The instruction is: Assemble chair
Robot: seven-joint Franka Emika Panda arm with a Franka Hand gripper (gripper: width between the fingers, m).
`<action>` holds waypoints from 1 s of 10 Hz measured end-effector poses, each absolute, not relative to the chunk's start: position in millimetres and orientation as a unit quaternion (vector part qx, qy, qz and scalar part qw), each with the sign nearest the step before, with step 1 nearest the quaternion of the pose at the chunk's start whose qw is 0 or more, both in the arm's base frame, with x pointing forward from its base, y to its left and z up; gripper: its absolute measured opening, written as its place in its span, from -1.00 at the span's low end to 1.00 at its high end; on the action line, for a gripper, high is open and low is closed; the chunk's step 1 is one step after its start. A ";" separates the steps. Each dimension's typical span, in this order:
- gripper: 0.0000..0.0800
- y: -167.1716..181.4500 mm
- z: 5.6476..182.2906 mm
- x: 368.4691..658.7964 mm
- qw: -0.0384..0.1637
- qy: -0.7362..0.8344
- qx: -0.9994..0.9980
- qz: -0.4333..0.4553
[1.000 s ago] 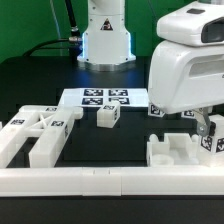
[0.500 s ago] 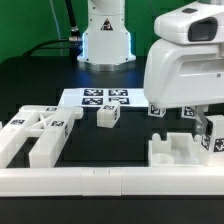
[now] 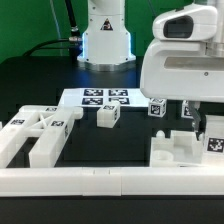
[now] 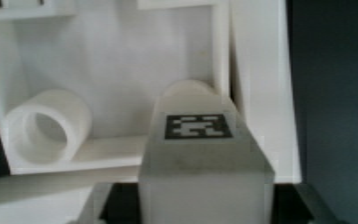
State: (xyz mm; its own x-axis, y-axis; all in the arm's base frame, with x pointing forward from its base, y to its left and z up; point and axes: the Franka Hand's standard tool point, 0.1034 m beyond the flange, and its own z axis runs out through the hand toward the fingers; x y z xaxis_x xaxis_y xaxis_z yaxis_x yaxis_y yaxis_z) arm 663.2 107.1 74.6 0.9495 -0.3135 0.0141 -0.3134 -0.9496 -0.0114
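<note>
My gripper (image 3: 207, 122) hangs at the exterior view's right, shut on a white leg bar (image 3: 213, 141) with a square tag. The bar stands in a corner of the white seat block (image 3: 172, 151) by the front rail. In the wrist view the leg bar (image 4: 197, 140) runs out from between the dark fingers (image 4: 115, 204) of my gripper (image 4: 197, 205). Beyond it lies the seat block (image 4: 105, 50) with a round hole (image 4: 44, 126) in its recess. More white chair parts (image 3: 35, 134) lie at the left, and a small tagged block (image 3: 107, 116) sits mid-table.
The marker board (image 3: 100, 97) lies flat behind the small block. Another tagged white piece (image 3: 157, 107) stands beside my hand. A long white rail (image 3: 100, 181) runs along the front edge. The robot base (image 3: 105, 35) stands at the back.
My hand's housing has turned in place, and the held leg bar has turned with it.
</note>
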 end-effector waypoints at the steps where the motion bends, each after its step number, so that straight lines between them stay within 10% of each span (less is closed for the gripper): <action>1: -0.27 105.2 74.7 662.4 0.004 0.196 -0.980 -0.007; 6: -0.27 80.7 75.2 659.6 -0.015 0.356 -0.934 -0.004; 10: 0.55 86.2 80.4 655.8 -0.012 0.318 -0.948 -0.004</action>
State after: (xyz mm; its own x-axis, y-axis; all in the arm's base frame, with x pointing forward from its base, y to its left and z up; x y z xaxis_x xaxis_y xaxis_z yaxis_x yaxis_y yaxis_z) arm 655.8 86.2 80.4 0.7982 -0.6023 0.0146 -0.6024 -0.7979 0.0210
